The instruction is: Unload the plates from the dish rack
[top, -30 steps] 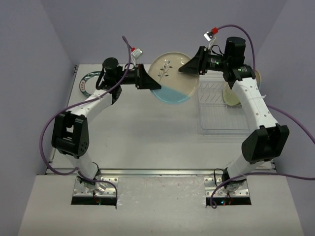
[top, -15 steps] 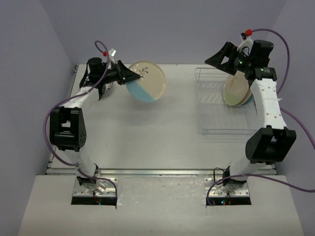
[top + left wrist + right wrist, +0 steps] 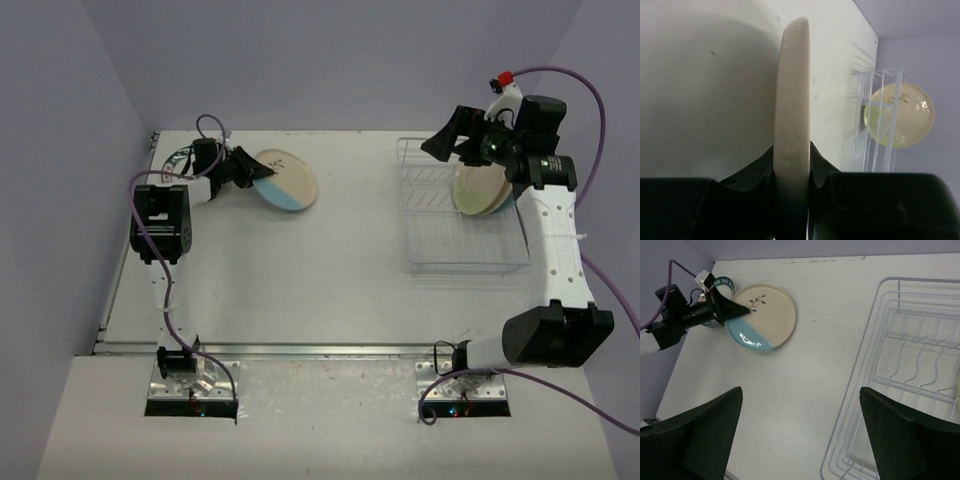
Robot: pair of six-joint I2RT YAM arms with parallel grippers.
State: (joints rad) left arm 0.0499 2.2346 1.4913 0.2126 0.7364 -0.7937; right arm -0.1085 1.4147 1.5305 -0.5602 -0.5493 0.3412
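My left gripper (image 3: 250, 168) is shut on the rim of a cream and light-blue plate (image 3: 287, 179) with a small sprig drawing. The plate is tilted low over the far left of the table. In the left wrist view its edge (image 3: 791, 90) stands pinched in my left gripper (image 3: 791, 150). The see-through dish rack (image 3: 455, 240) sits at the far right. A cream plate (image 3: 478, 190) stands upright in it, partly hidden by my right arm. My right gripper (image 3: 450, 135) hangs open and empty above the rack's back left corner. In its own view my right gripper (image 3: 802, 427) has its fingers wide apart.
A green-rimmed plate (image 3: 722, 284) lies flat at the far left corner, mostly under my left gripper. The wire dividers (image 3: 912, 365) on the rack's left side hold nothing. Purple walls close in the table on the left, back and right.
The right gripper opened off the cream and blue plate and drew back right over the rack. The left gripper carried that plate left and lowered it near the far left corner.
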